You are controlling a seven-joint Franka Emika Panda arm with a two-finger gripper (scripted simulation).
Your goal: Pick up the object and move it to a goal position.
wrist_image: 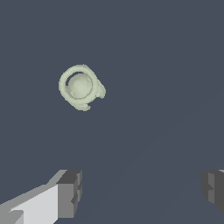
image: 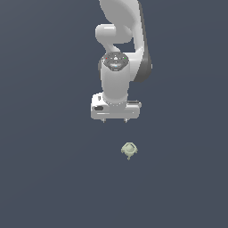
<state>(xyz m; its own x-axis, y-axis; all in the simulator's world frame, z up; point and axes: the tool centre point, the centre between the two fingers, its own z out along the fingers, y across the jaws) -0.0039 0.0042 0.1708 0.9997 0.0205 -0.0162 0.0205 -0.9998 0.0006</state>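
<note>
Gripper [image: 115,120] hangs at mid-frame in the exterior view, pointing down, jaws spread wide and holding nothing. In the wrist view the two dark fingertips [wrist_image: 70,192] sit far apart at the lower corners, bare floor [wrist_image: 144,131] between them.

Object [image: 129,150]: small pale green rounded lump, resting on the dark floor below the gripper and slightly toward the exterior view's right, well apart from it. In the wrist view it [wrist_image: 81,87] shows in the upper left: domed centre, a raised ring around it, small nubs sticking out at the edge.

Handling, by judgement: likely light and rigid, much smaller than the gripper. Curved sides could slip or roll under a pinch. Best hold looks to be across the ringed body, avoiding the nubs. Gripper needs centring over it first.
</note>
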